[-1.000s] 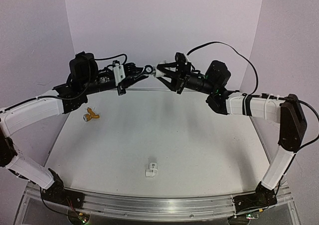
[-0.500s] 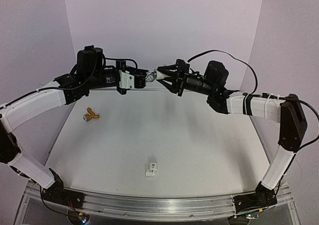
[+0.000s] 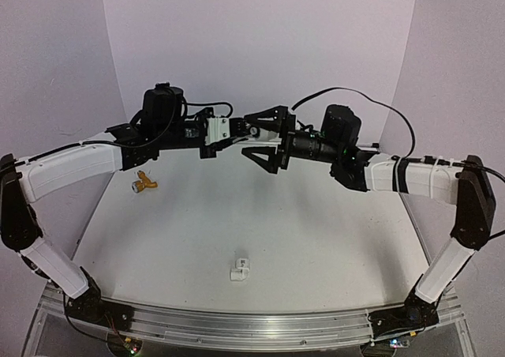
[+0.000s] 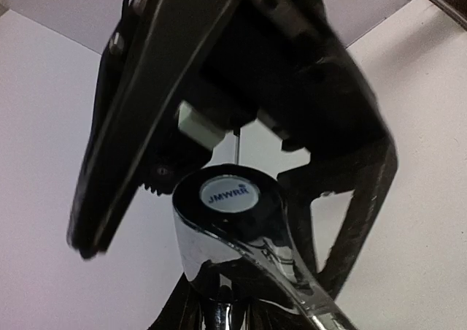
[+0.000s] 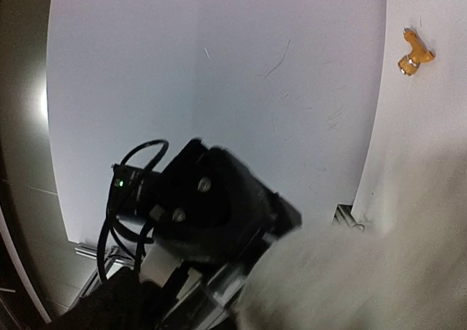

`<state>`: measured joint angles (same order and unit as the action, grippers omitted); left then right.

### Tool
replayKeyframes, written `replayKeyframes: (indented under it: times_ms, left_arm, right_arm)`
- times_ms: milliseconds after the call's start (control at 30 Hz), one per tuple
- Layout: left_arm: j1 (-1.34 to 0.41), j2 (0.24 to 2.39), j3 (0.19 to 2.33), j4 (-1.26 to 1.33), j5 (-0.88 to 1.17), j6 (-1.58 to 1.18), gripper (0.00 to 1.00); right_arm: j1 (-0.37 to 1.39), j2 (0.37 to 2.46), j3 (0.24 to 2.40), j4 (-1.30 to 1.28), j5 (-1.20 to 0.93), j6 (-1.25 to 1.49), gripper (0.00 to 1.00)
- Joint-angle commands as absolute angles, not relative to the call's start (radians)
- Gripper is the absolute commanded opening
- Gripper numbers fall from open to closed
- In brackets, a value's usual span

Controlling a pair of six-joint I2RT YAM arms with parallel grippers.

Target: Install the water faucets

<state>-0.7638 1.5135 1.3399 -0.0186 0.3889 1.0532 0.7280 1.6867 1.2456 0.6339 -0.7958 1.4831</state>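
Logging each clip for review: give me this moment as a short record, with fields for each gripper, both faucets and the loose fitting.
left gripper: shut on the silver faucet, held in the air over the far side of the table
right gripper: open, jaws spread around the silver faucet's capped end, not gripping
brass faucet: lying on the table, far left, untouched
white fitting: lying on the table, near middle, untouched
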Motion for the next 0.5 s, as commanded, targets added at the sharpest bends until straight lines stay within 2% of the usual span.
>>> replayKeyframes:
  times_ms: [0,267,400,467]
  left_arm:
    - [-0.710,1.470,1.364,0.098,0.404,0.819,0.00]
    - [-0.674,1.416,1.291,0.190,0.393,0.435,0.00]
    - [-0.666,1.388,1.264,0.190,0.407,0.132,0.00]
    - [-0.654,1.370,1.240,0.190,0.427,-0.057,0.00]
  right_arm:
    - [0.715,1.559,1.166,0.669,-0.758,1.386,0.97]
    - [0.675,1.406,0.980,0.645,-0.755,1.279,0.98]
    - [0.664,1.345,1.119,0.185,-0.769,0.643,0.98]
    - [0.664,1.317,1.167,0.051,-0.770,0.305,0.98]
